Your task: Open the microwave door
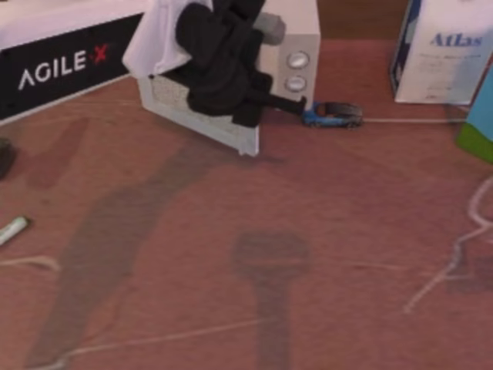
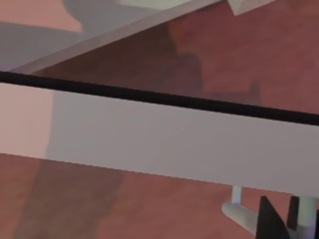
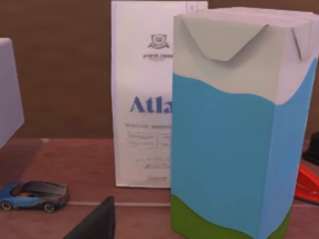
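- The microwave (image 1: 296,35) is standing at the far edge of the bench (image 1: 254,254), left of centre, its two silver knobs (image 1: 297,60) facing the near edge.
- The microwave door (image 1: 202,116) is standing partly open, swung out on its left-hand hinge so that its free edge is pointing toward the middle of the bench.
- The left arm is reaching over the door's top edge; the left pincer (image 1: 296,105) is lying just behind the free edge, beside a blue toy car (image 1: 333,115). Whether its fingers are apart or closed cannot be told.
- The right pincer is not appearing in the top view; the right wrist view is facing a blue-and-green carton (image 3: 234,129) and the "Atlas" carton (image 3: 144,99).
- Handling, as judged: the door is appearing rigid, thin and light, turning freely; pressure is best applied at the free edge, farthest from the hinge, and gently, since the small microwave may be sliding.
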